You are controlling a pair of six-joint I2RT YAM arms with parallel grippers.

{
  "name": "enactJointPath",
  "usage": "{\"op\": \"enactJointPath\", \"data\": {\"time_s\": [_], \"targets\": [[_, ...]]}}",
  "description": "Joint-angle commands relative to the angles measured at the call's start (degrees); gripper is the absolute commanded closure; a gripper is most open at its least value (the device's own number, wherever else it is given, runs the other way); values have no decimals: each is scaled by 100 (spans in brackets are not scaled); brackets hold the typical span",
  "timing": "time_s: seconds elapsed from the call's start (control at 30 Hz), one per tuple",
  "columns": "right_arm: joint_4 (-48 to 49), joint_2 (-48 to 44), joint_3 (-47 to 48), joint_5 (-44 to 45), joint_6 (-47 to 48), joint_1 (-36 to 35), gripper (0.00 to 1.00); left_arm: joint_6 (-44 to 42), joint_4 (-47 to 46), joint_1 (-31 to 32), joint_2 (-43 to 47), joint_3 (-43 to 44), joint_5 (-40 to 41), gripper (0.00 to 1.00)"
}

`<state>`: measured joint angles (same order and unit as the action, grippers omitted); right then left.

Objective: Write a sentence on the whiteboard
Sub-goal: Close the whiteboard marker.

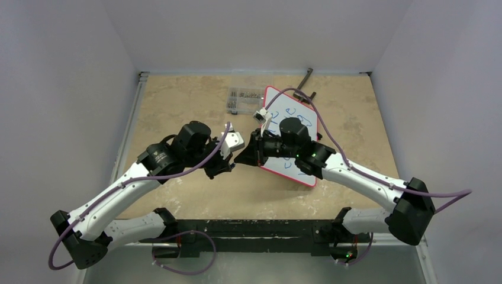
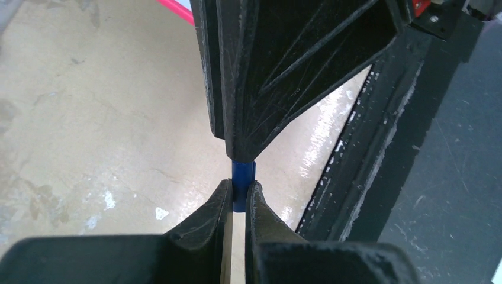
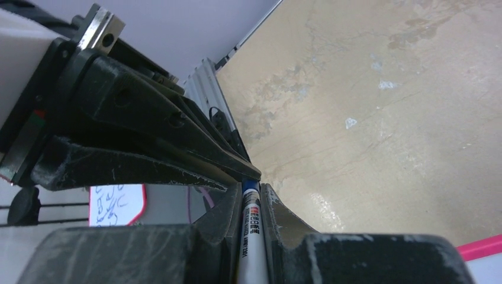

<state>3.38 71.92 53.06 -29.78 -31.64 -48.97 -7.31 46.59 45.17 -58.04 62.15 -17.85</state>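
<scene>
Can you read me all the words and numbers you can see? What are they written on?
whiteboard: blue handwriting, too small and partly hidden by the arm to read.
marker: a red patch and dark print along the barrel, too blurred to read.
clear box: no label I can make out.
Nothing else shows any words or numbers.

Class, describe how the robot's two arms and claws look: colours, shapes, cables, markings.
The left arm and right arm share white link shells and black joints; small green lights glow on the right one. A purple cable runs along each. The left claw and right claw are matte black, with two tapering, scuffed fingers.
</scene>
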Motion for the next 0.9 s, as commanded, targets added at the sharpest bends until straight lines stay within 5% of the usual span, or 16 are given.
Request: {"op": "enactJointPath", "data": {"time_s": [0.0,0.37,0.67,0.87], "targets": [[-113,171,399,177,-661,-395,100,277,-2260,144,108,237,296,100],[-1034,857,1123,871,-1075,-897,100,-75,-2854,527,-75,392,988,100],[-1409,698,1311,1583,-952,-920,100,-139,-2402,583,-39,465,1072,100],[-1606,389,1298,2152,-929,-913,100,28,-1994,581,193,326,1055,60]]}}
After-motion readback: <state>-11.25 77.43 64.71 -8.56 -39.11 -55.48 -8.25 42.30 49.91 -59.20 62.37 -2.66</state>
